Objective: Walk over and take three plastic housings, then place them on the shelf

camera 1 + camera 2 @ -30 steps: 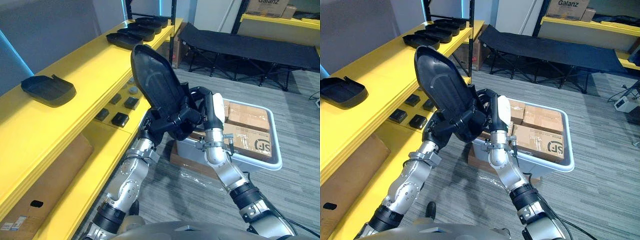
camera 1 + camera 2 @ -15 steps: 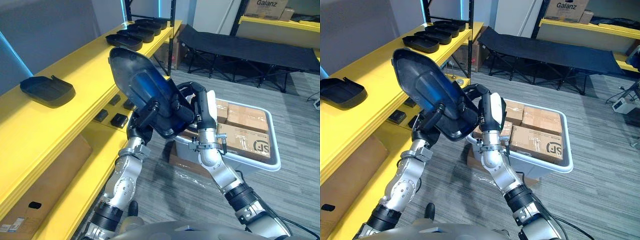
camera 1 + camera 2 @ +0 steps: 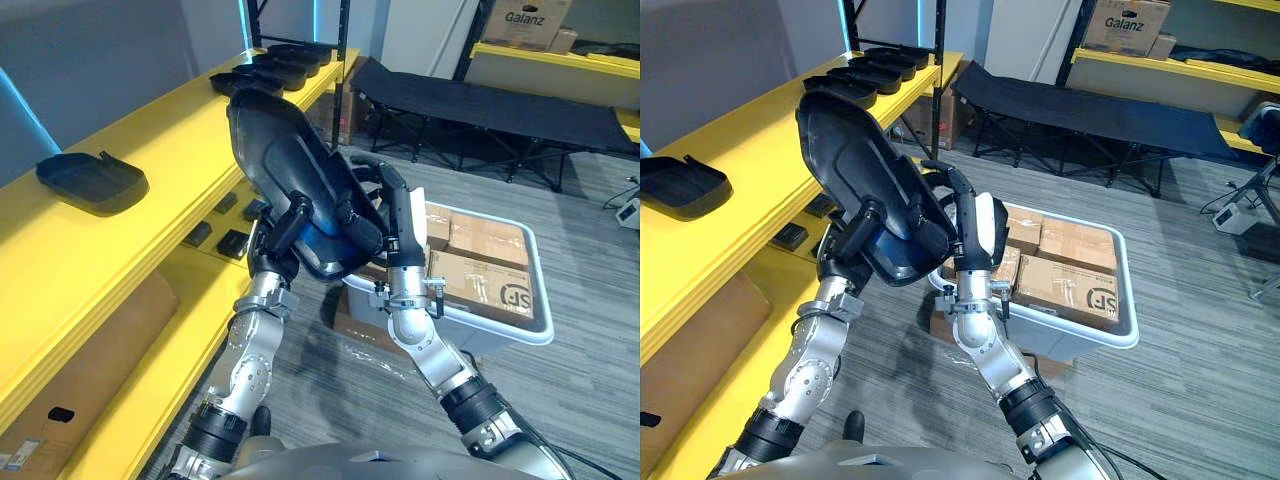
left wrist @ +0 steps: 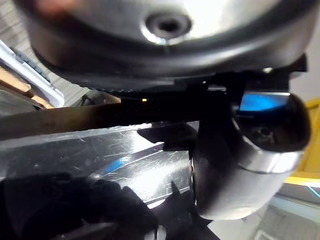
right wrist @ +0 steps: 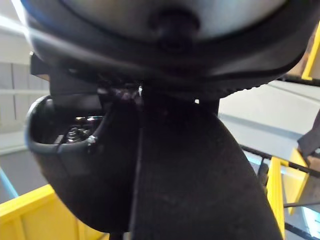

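The plastic housing (image 3: 290, 165) is gripped at its lower end by curled fingers of the left hand (image 3: 283, 225) and right hand (image 3: 390, 205), its long axis tilted up toward the shelf's (image 3: 170, 130) front edge.

Head stereo pair looking down, both sharing yellow shelf (image 3: 170, 130) and housing (image 3: 295, 175), wrist cameras pressed close against housing.

Grey plank floor (image 3: 590, 400), yellow shelf (image 3: 165, 125), probably folding cot (image 3: 500, 100).
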